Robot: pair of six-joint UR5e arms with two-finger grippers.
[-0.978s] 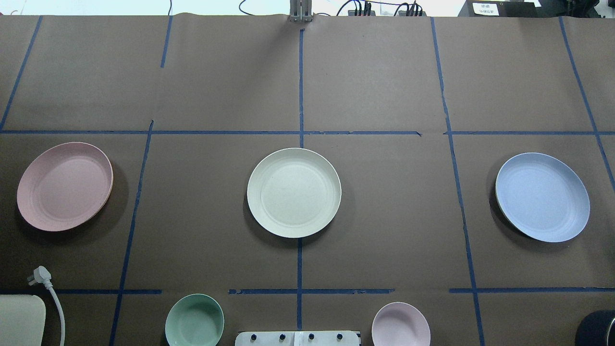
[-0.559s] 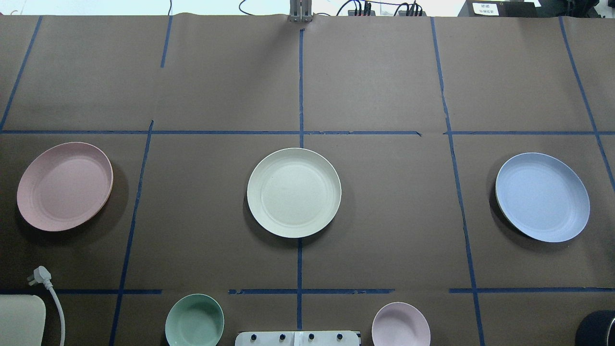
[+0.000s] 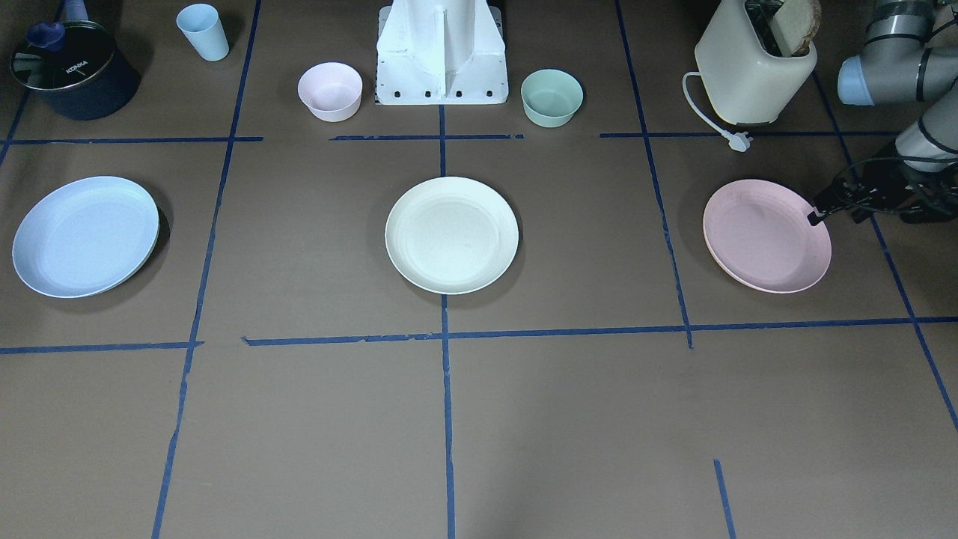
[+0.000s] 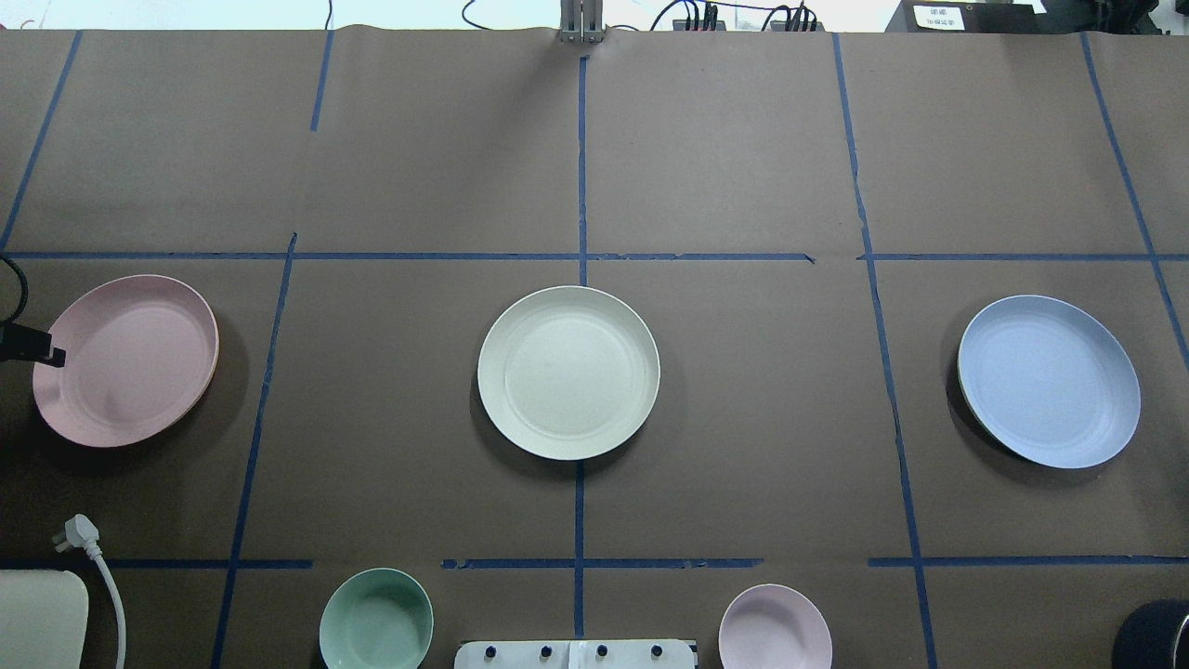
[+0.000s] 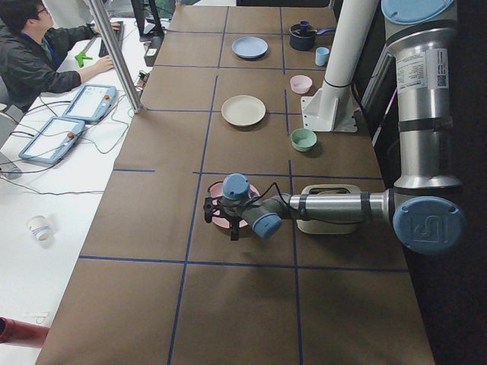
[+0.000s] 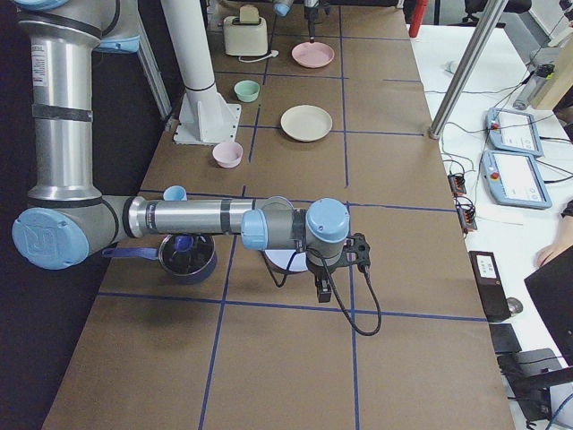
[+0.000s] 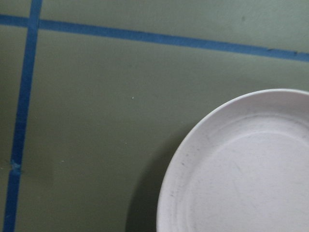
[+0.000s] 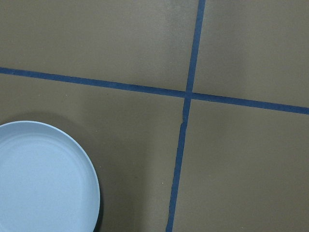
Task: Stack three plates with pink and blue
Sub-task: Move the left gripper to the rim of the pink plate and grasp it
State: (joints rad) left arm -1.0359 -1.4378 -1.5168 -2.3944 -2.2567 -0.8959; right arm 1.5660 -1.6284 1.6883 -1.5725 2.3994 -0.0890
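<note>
Three plates lie apart in a row on the brown table. The pink plate (image 4: 130,362) is on the left, the cream plate (image 4: 568,372) in the middle and the blue plate (image 4: 1048,381) on the right. My left gripper (image 3: 832,211) hangs at the pink plate's (image 3: 763,239) outer rim and looks open and empty, one fingertip (image 4: 56,356) over the rim. The left wrist view shows that plate (image 7: 241,169) at lower right. My right gripper (image 6: 319,276) shows only in the exterior right view, beside the blue plate (image 8: 43,179). It is open.
A green bowl (image 4: 376,621) and a small pink bowl (image 4: 776,627) stand near the robot base (image 3: 441,52). A toaster (image 3: 752,67) with its plug (image 4: 79,531) is near the left arm. A dark pot (image 3: 71,71) and blue cup (image 3: 203,31) stand on the right arm's side.
My left gripper has come into the overhead view from the left edge and now reaches the pink plate's rim. The plates have not moved.
</note>
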